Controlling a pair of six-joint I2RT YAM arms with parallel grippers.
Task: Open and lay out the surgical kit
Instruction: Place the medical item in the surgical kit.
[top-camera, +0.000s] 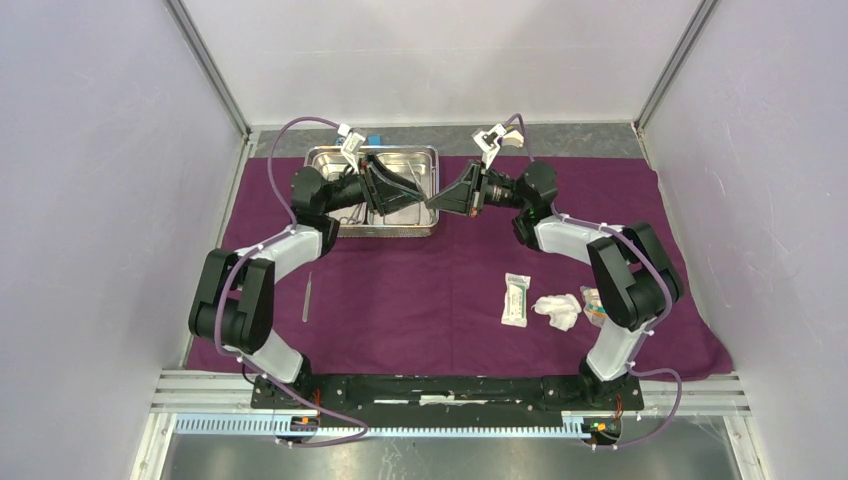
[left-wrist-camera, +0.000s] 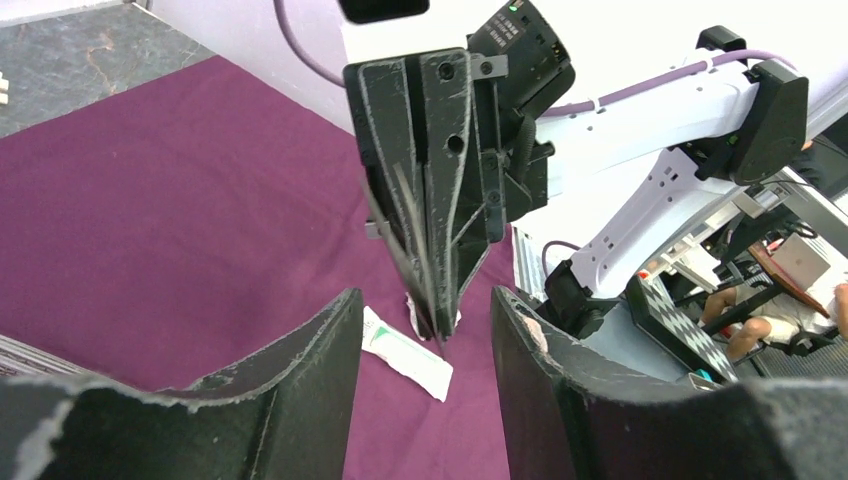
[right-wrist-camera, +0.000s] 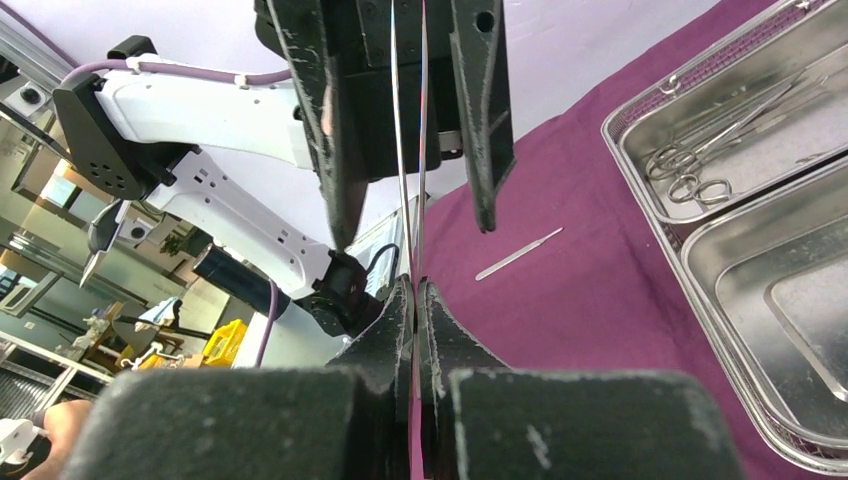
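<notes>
Clamping the tweezers (right-wrist-camera: 409, 265), your right fingers (right-wrist-camera: 385, 335) hold them between your spread left fingers (left-wrist-camera: 300, 355); white packet (top-camera: 516, 299) and gauze (top-camera: 557, 310) lie nearer you than the right fingers, forceps (right-wrist-camera: 690, 170) still in the tray (right-wrist-camera: 770, 250).

A dark purple cloth (top-camera: 420, 290) covers most of the grey table (top-camera: 580, 140); a small blue block (top-camera: 375, 138) sits beyond it.

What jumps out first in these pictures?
The right gripper, shut on slim metal tweezers, holds them between the left gripper's open fingers, over the dark purple cloth's far side. Just beside them sits the shiny steel tray with ring-handled forceps inside.
</notes>
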